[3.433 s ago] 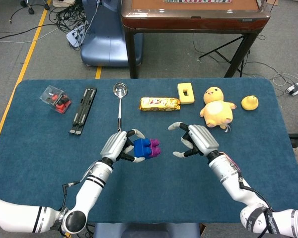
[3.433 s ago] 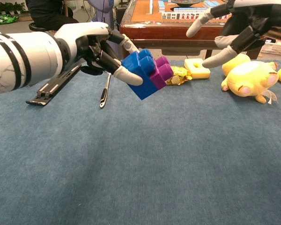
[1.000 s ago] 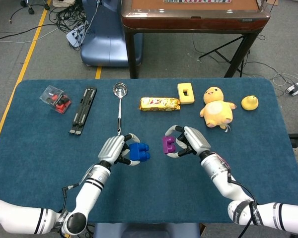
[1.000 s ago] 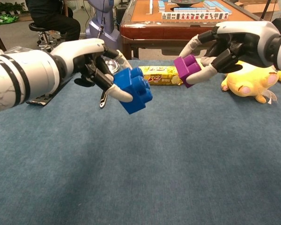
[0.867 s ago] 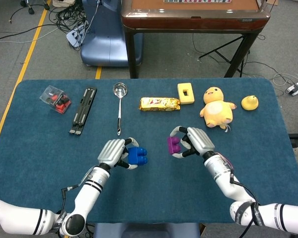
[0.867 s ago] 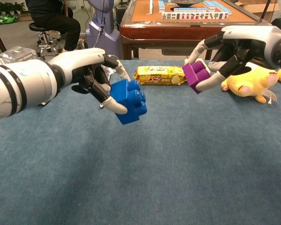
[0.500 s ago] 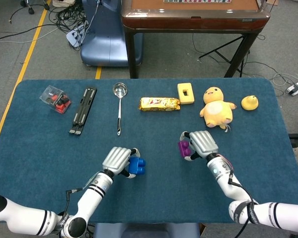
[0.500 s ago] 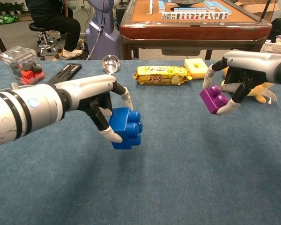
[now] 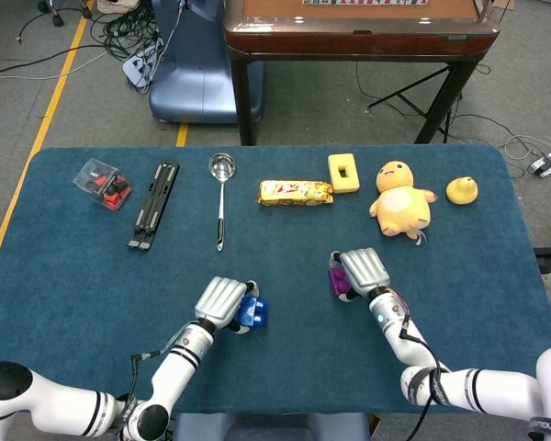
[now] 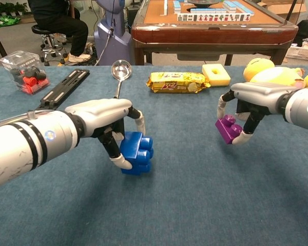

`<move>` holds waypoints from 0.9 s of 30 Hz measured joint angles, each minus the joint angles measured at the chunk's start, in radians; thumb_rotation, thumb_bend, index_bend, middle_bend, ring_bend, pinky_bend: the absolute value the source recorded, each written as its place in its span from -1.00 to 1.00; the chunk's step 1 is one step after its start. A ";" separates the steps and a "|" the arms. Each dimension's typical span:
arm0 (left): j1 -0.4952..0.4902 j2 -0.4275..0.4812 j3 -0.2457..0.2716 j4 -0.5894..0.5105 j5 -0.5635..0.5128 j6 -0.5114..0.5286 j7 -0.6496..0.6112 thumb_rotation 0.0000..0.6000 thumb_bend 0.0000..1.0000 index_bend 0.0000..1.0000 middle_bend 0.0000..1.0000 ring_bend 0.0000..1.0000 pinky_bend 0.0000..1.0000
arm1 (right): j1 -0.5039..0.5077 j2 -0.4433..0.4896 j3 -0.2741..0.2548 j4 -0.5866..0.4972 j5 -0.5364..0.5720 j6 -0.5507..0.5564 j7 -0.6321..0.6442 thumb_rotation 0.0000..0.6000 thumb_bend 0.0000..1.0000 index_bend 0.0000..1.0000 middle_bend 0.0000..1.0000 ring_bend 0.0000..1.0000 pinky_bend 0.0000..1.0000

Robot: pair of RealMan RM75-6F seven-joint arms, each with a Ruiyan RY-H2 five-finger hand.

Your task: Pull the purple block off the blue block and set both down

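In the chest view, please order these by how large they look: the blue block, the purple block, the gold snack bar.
1. gold snack bar
2. blue block
3. purple block

The bar and the blue block look close in size, and the block is nearer the camera, so their order is unsure.

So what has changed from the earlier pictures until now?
The purple block was pulled off the blue block. The right hand took it and both hands came down toward the table; the left hand still holds the blue one. The spoon, snack bar and plush toy stayed in place.
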 measured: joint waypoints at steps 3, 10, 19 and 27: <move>0.001 -0.005 0.000 0.005 0.001 -0.004 0.010 1.00 -1.00 0.24 1.00 1.00 1.00 | 0.004 -0.011 0.000 0.019 0.005 -0.014 -0.006 1.00 -0.91 -0.12 1.00 1.00 1.00; 0.002 -0.005 -0.001 -0.002 -0.010 -0.005 0.044 1.00 -1.00 -0.23 1.00 1.00 1.00 | 0.009 -0.021 -0.001 0.042 0.013 -0.045 -0.011 1.00 -1.00 -0.66 1.00 1.00 1.00; 0.013 0.010 0.000 -0.029 -0.020 0.014 0.075 1.00 -1.00 -0.66 1.00 1.00 1.00 | -0.007 0.013 0.003 0.006 -0.018 -0.033 0.013 1.00 -1.00 -0.89 1.00 1.00 1.00; 0.064 0.097 0.028 -0.111 0.051 0.089 0.068 1.00 -1.00 -0.66 0.93 0.77 1.00 | -0.067 0.147 0.000 -0.141 -0.097 0.094 0.021 1.00 -1.00 -0.78 0.59 0.69 1.00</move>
